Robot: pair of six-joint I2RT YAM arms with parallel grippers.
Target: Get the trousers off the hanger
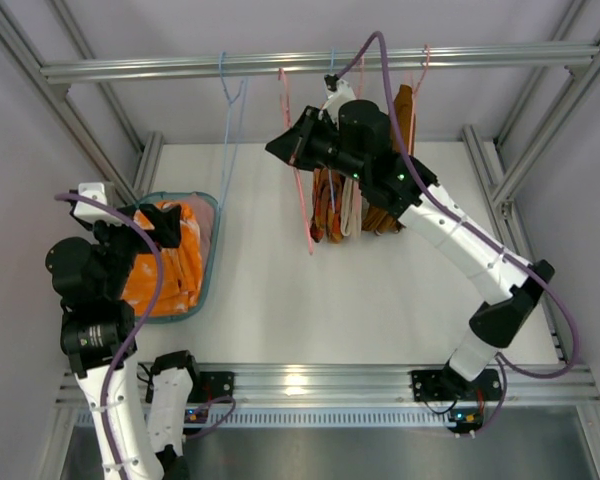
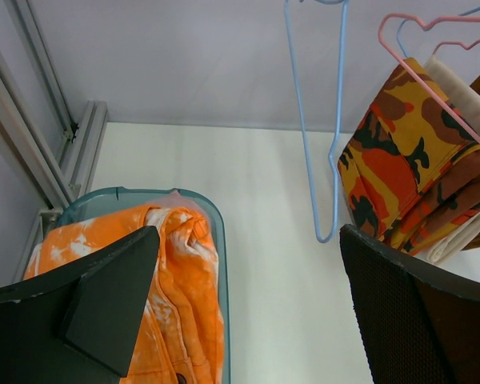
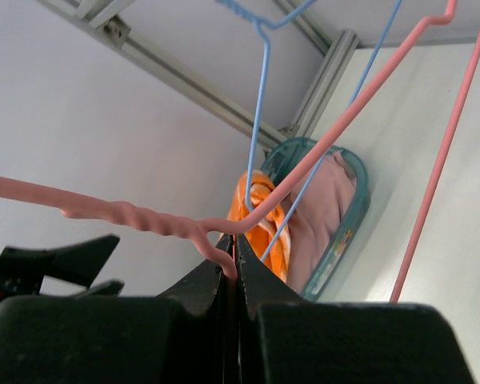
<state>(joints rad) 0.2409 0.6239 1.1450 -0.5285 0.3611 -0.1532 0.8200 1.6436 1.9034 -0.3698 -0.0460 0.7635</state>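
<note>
Orange trousers (image 1: 165,262) and pink trousers (image 3: 324,216) lie in the teal basket (image 1: 208,275) at the top view's centre left. The left gripper (image 2: 246,240) hovers above, jaws apart. The right gripper (image 3: 234,254) has its jaws seemingly clamped on the pink hanger (image 3: 144,218)

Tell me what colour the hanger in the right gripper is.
Pink. The right gripper pinches the pink hanger; the right wrist view shows it best.

A robotics lab test cell is shown: a white surface (image 1: 310,320) is boxed in by an aluminium extrusion frame (image 1: 310,66) and plain pale panels. Two robot arms (image 1: 450,235) are bolted to a slotted rail (image 1: 310,380), purple cables (image 1: 575,345) are left exposed, and wire hangers (image 1: 230,150) are hung from a frame bar.
</note>
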